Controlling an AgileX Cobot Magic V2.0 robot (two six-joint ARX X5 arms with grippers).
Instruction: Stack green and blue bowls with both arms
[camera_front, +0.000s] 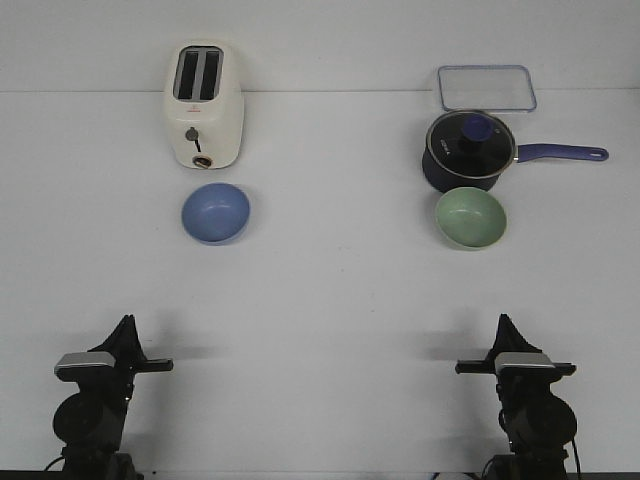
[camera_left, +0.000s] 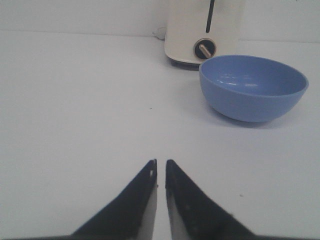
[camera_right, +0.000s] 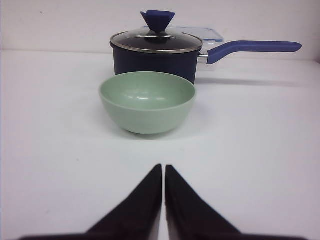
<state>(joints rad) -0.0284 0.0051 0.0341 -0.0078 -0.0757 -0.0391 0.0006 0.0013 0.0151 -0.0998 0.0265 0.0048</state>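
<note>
The periwinkle blue bowl (camera_front: 215, 213) stands upright on the table's left half, just in front of the toaster; it also shows in the left wrist view (camera_left: 252, 88). The sage green bowl (camera_front: 470, 217) stands upright on the right half, just in front of the saucepan; it also shows in the right wrist view (camera_right: 147, 102). My left gripper (camera_front: 127, 324) is shut and empty near the front edge, well short of the blue bowl; its tips (camera_left: 160, 162) nearly meet. My right gripper (camera_front: 503, 322) is shut and empty near the front edge, short of the green bowl, and also shows in the right wrist view (camera_right: 163, 167).
A cream toaster (camera_front: 204, 105) stands behind the blue bowl. A dark navy saucepan (camera_front: 468, 150) with glass lid stands behind the green bowl, its blue handle (camera_front: 560, 153) pointing right. A clear rectangular container lid (camera_front: 485, 87) lies at the back right.
</note>
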